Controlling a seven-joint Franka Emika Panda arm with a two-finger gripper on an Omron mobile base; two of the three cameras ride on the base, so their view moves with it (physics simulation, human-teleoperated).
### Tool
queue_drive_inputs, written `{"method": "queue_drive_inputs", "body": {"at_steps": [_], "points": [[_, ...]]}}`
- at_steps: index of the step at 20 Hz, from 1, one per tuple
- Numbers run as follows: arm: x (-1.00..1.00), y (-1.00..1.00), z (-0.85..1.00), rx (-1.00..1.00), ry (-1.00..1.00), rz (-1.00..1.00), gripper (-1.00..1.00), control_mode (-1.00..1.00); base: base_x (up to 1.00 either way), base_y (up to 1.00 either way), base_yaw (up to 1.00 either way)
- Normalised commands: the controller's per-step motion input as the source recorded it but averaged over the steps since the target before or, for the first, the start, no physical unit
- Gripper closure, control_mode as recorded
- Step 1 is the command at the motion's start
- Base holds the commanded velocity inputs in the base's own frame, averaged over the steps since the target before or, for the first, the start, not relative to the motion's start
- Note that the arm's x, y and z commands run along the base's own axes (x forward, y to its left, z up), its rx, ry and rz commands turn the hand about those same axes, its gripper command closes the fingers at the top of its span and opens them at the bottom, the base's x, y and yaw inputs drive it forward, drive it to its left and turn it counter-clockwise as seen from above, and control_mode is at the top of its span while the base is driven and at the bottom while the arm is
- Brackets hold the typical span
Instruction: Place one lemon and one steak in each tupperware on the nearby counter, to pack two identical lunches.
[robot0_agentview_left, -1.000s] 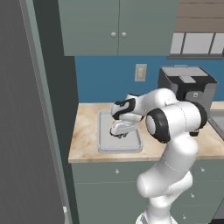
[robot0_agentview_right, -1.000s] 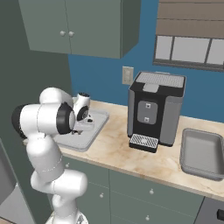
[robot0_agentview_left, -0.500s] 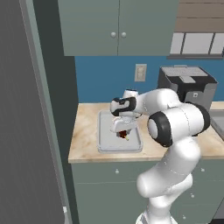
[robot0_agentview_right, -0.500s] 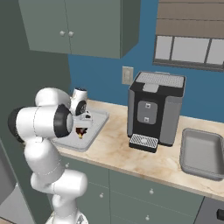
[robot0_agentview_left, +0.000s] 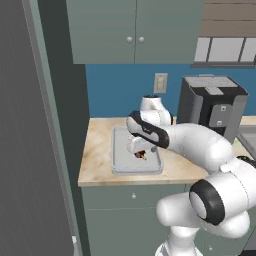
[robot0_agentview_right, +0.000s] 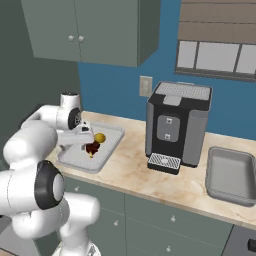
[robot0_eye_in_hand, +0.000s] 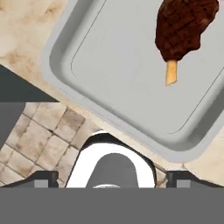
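Gripper (robot0_eye_in_hand: 112, 179) spread wide (holding nothing), one steak (robot0_eye_in_hand: 183, 27), one lemon (robot0_agentview_right: 100, 137), two tupperware trays (robot0_agentview_right: 111, 142) (robot0_agentview_right: 231, 175)

No legible text, labels, brands or numbers on anything.

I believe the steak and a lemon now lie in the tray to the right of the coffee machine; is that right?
Not quite: the steak and lemon lie in the tray to the left of the coffee machine, as the right base view shows. The right-hand tray holds nothing.
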Motion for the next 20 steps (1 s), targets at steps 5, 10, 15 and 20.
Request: {"method": "queue_drive_inputs", "body": {"at_steps": [5,10,15,20], "points": [[-1.0,-0.12,0.32,-0.01,-0.17,-0.13,-1.0,-1.0,0.0,0.0,0.0],[-1.0,-0.41,0.56,0.0,-0.22,-0.24,-1.0,-1.0,0.0,0.0,0.0],[-0.99,-0.48,0.61,0.0,-0.27,-0.25,-1.0,-1.0,0.0,0.0,0.0],[-0.74,-0.4,0.7,0.0,-0.36,-0.2,-1.0,-1.0,0.0,0.0,0.0]]}}
